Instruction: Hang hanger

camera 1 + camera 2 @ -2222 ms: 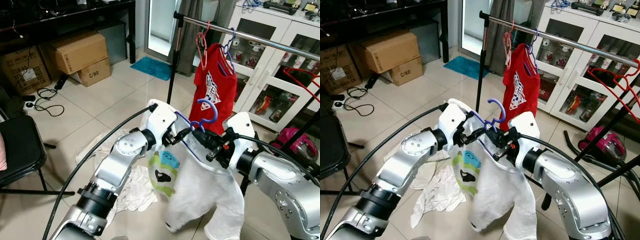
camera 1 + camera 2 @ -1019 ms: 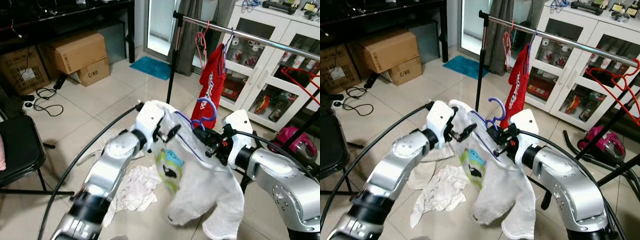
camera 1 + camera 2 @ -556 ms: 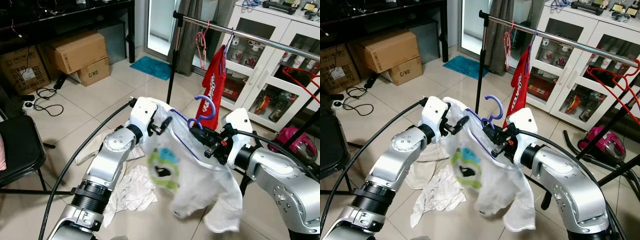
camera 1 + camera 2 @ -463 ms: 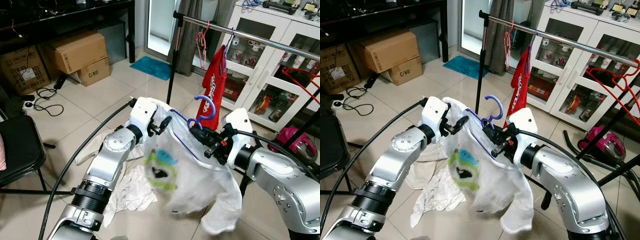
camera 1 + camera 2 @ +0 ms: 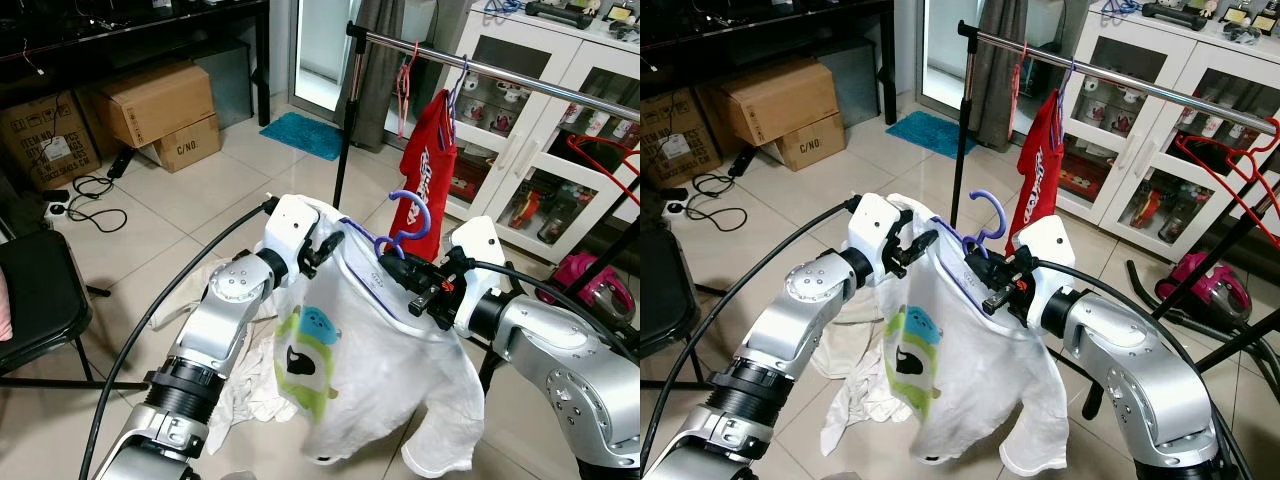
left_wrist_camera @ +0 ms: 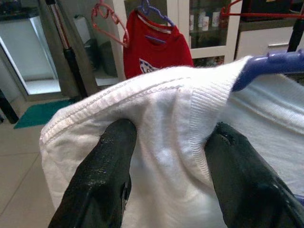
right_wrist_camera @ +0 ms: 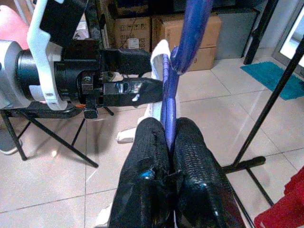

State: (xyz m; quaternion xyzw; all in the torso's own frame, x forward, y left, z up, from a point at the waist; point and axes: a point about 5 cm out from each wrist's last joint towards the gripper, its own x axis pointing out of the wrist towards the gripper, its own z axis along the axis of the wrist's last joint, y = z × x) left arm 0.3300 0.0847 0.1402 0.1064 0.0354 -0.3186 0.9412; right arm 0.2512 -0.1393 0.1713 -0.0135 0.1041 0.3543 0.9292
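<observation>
White knit fabric now hangs flat and full-length: the white shirt (image 5: 370, 390) was bunched and swinging half a second ago and has since settled, its green cartoon print (image 5: 303, 355) facing the near left. I judge the garment is seated on the purple hanger (image 5: 385, 265) and ready to be carried to the metal rail (image 5: 500, 75). My right end effector (image 7: 167, 142) is pressed together on the hanger's stem just below the hook, holding it in mid-air between my two arms, well short of the rail. My left end effector (image 6: 166, 156) has its fingers (image 6: 102, 175) spread around the shirt's shoulder seam, bracing the fabric over the hanger's left end. The hanger's long axis runs from near right to far left between the two end effectors, sloping slightly; its hook (image 5: 410, 215) stands upward with the opening curling to the left. A red shirt (image 5: 428, 170) already hangs at the rail's left part, beside an empty pink hanger (image 5: 404, 80). More white laundry (image 5: 240, 370) lies on the tiled floor below.
</observation>
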